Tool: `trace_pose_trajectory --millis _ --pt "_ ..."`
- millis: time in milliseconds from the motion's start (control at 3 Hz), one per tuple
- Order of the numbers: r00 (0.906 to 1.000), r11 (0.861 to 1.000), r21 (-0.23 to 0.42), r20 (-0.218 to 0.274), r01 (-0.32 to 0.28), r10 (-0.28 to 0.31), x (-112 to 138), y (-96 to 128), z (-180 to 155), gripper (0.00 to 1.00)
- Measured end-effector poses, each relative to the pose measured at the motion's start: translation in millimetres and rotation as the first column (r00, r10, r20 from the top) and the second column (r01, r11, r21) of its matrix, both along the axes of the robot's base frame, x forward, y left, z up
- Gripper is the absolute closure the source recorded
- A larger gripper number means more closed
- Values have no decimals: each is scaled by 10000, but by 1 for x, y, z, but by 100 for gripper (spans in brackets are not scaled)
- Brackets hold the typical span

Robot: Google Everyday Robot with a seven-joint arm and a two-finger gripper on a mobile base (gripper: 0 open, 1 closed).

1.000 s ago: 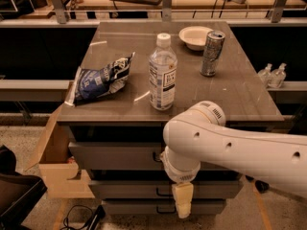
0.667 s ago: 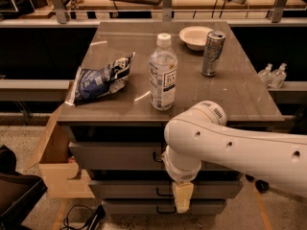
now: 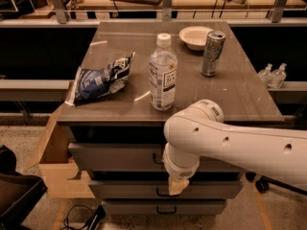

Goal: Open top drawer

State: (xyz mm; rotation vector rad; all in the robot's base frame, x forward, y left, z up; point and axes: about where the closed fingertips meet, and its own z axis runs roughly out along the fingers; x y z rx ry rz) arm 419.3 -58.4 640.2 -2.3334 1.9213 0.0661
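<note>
The top drawer point(image 3: 115, 157) is the grey metal front just under the tabletop. Its dark loop handle point(image 3: 157, 158) shows at centre, partly covered by my white arm point(image 3: 230, 145). The inside of the drawer is hidden. My gripper point(image 3: 176, 187) points downward below the wrist, in front of the second drawer point(image 3: 124, 189). It is a little below and to the right of the top handle and does not touch it.
A third drawer point(image 3: 134, 207) is lowest. On the tabletop point(image 3: 240, 95) stand a water bottle point(image 3: 163, 73), a chip bag point(image 3: 98, 80), a can point(image 3: 211, 53) and a bowl point(image 3: 195, 36). An open cardboard box point(image 3: 55, 166) sits to the left of the cabinet.
My gripper has partly closed and shifted slightly left, toward the top drawer's handle. The drawers and the things on the table have not moved.
</note>
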Motion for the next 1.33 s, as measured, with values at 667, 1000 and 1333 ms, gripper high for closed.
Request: trace_pose_trajectory --millis 667,1000,1333 --pt "10000 10000 -42 45 0 0 -1 -1 2 100" --pt "10000 10000 -43 46 0 0 -1 -1 2 100" --pt "9999 9999 -68 90 88 -87 -5 -4 4 100"
